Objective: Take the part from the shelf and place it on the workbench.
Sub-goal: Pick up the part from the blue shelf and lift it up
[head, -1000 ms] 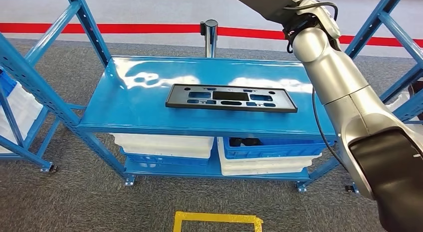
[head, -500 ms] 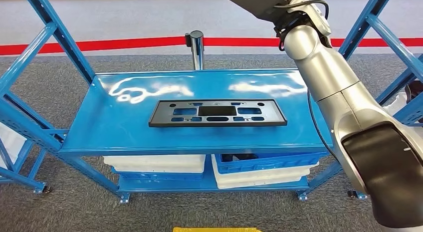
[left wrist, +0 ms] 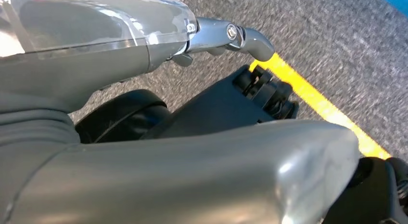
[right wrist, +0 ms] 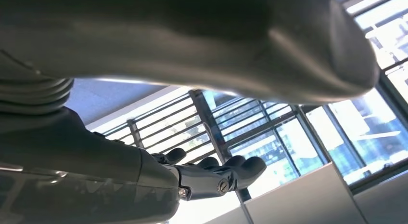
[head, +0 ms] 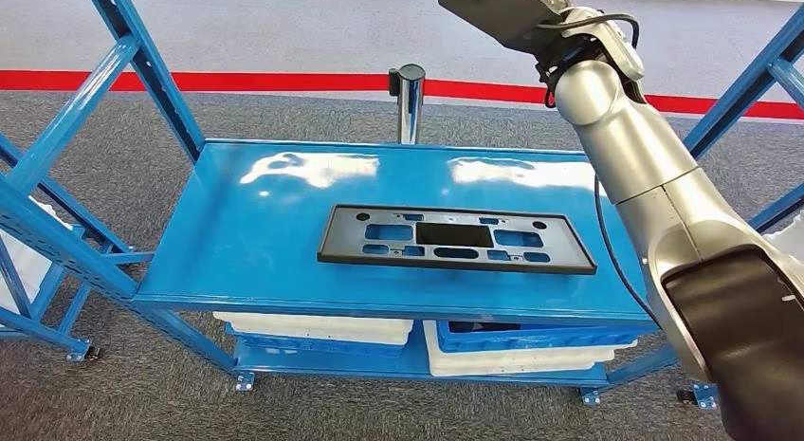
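Camera shifted; part [head: 457,239] flat on shelf [head: 256,223], fingers [right wrist: 226,173] well apart.

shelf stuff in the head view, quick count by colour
black: 1, the flat plate lying on the top shelf
white: 2, bins on the lower level
blue: 2, bins on the lower level
total: 5

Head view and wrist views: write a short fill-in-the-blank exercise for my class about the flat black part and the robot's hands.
1. The flat black rectangular plastic part with cut-outs lies on the ____ level of the blue metal shelf.
2. Under that level sit white and ____ plastic bins.
3. The right hand holds ____, its fingers spread apart.
4. Below the left hand a ____ line runs across the grey carpet.

Missing words: top; blue; nothing; yellow
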{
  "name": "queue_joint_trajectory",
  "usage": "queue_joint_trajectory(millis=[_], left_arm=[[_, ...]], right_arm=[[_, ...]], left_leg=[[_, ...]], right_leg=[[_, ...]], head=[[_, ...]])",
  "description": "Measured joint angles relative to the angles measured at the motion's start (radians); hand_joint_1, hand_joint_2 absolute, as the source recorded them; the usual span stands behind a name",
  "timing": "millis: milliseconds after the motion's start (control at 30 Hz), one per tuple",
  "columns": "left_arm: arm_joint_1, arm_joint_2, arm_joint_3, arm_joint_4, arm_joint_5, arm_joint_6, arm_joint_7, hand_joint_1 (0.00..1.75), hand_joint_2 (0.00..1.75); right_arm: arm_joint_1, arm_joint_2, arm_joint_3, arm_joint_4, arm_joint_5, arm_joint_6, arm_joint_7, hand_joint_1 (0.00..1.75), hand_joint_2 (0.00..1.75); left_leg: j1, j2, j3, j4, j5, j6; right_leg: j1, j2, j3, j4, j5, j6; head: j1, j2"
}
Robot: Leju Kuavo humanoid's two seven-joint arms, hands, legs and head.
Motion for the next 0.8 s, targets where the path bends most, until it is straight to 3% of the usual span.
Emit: queue_joint_trajectory(millis=[67, 133, 267, 400, 567, 733, 800], left_arm=[[0.0, -0.002, 0.0, 0.0, 0.005, 0.004, -0.002, 0.0, 0.0], [0.0, -0.002, 0.0, 0.0, 0.012, 0.008, -0.006, 0.0, 0.0], [0.007, -0.002, 0.0, 0.0, 0.028, 0.016, -0.012, 0.0, 0.0], [0.016, -0.002, 0.001, 0.0, 0.038, 0.024, -0.013, 0.0, 0.0], [0.022, -0.001, 0.004, 0.0, 0.046, 0.033, -0.013, 0.0, 0.0], [0.022, 0.002, 0.012, 0.0, 0.048, 0.044, -0.009, 0.0, 0.0], [0.02, 0.003, 0.013, 0.0, 0.04, 0.045, -0.002, 0.0, 0.0]], right_arm=[[0.021, -0.014, 0.008, -0.019, 0.01, 0.017, -0.008, 0.0, 0.0], [0.05, -0.035, 0.02, -0.049, 0.013, 0.03, -0.018, 0.0, 0.0], [0.14, -0.115, 0.038, -0.147, 0.002, 0.051, -0.047, 0.0, 0.0], [0.273, -0.226, 0.049, -0.282, -0.006, 0.077, -0.083, 0.0, 0.0], [0.472, -0.341, 0.063, -0.446, 0.007, 0.097, -0.128, 0.0, 0.0], [0.655, -0.399, 0.091, -0.578, 0.064, 0.098, -0.16, 0.0, 0.0], [0.708, -0.393, 0.119, -0.602, 0.121, 0.091, -0.169, 0.0, 0.87]], left_leg=[[-0.002, -0.004, 0.011, 0.002, -0.009, -0.008], [-0.006, -0.006, 0.016, 0.003, -0.016, -0.015], [-0.006, -0.008, 0.024, -0.002, -0.02, -0.013], [-0.006, -0.007, 0.035, -0.01, -0.023, -0.02], [-0.006, -0.007, 0.04, -0.012, -0.03, -0.029], [-0.006, -0.007, 0.041, -0.012, -0.035, -0.03], [-0.007, -0.007, 0.041, -0.012, -0.036, -0.03]], right_leg=[[0.001, 0.0, 0.044, -0.135, 0.086, -0.002], [0.002, -0.001, 0.075, -0.216, 0.12, -0.005], [0.002, 0.0, 0.086, -0.225, 0.116, -0.01], [0.002, 0.001, 0.093, -0.225, 0.109, -0.017], [0.003, 0.001, 0.098, -0.225, 0.101, -0.019], [0.003, 0.001, 0.099, -0.226, 0.097, -0.018], [0.003, 0.001, 0.1, -0.226, 0.096, -0.018]], head=[[0.01, 0.0], [0.01, 0.0], [-0.008, 0.0], [-0.02, 0.0], [-0.024, 0.0], [-0.025, 0.0], [-0.024, 0.0]])
